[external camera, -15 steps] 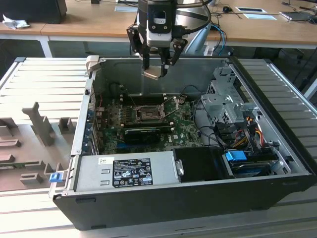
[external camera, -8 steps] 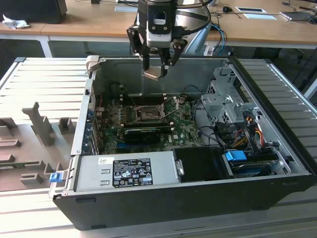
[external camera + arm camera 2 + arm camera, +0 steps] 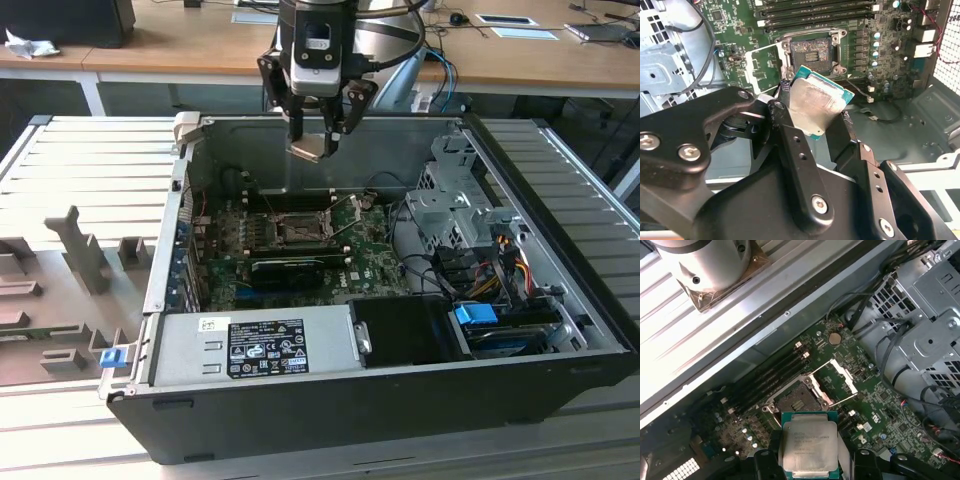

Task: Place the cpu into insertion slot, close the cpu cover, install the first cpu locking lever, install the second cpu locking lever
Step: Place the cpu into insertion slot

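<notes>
a black end effector [image 3: 317, 136] hangs at the upper centre of the exterior view, above an open computer case [image 3: 560, 300]. its fingers pinch the cpu [image 3: 311, 150] by two edges. the cpu is tilted in the air, well above the insertion slot [image 3: 298, 230] on the green circuit board [image 3: 370, 265] near the frame's middle. in the first wrist view, the cpu cover [image 3: 845, 376] stands open beside the slot.

Bright even light, soft shadows, some glare
</notes>
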You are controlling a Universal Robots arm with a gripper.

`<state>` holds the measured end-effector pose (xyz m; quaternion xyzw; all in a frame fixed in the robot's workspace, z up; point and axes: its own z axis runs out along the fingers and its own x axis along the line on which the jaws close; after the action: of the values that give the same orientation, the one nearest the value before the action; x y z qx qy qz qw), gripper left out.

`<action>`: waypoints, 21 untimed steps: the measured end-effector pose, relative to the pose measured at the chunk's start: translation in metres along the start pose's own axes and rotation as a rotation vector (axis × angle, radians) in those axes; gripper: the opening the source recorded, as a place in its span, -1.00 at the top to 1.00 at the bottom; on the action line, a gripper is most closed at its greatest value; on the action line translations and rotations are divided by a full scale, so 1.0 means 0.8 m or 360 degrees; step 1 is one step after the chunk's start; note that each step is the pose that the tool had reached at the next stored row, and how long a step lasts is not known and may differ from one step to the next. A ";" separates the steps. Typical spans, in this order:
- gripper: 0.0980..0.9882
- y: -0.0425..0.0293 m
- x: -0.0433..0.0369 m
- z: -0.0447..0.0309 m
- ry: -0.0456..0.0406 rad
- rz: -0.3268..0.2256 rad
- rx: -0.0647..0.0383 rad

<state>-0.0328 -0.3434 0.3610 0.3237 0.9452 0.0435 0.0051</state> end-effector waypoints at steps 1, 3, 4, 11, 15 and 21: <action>0.03 0.0000 0.000 0.0000 -0.0001 0.0011 0.0000; 0.03 0.0000 0.000 0.0000 -0.0003 0.0037 0.0000; 0.03 0.0000 0.000 0.0001 -0.0004 0.0047 -0.0001; 0.03 -0.0001 0.000 0.0002 -0.0012 0.0138 -0.0002; 0.03 0.0000 0.000 0.0003 -0.0016 0.0182 -0.0003; 0.03 -0.0001 0.000 0.0004 -0.0023 0.0253 -0.0004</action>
<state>-0.0328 -0.3434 0.3607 0.3979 0.9164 0.0426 0.0087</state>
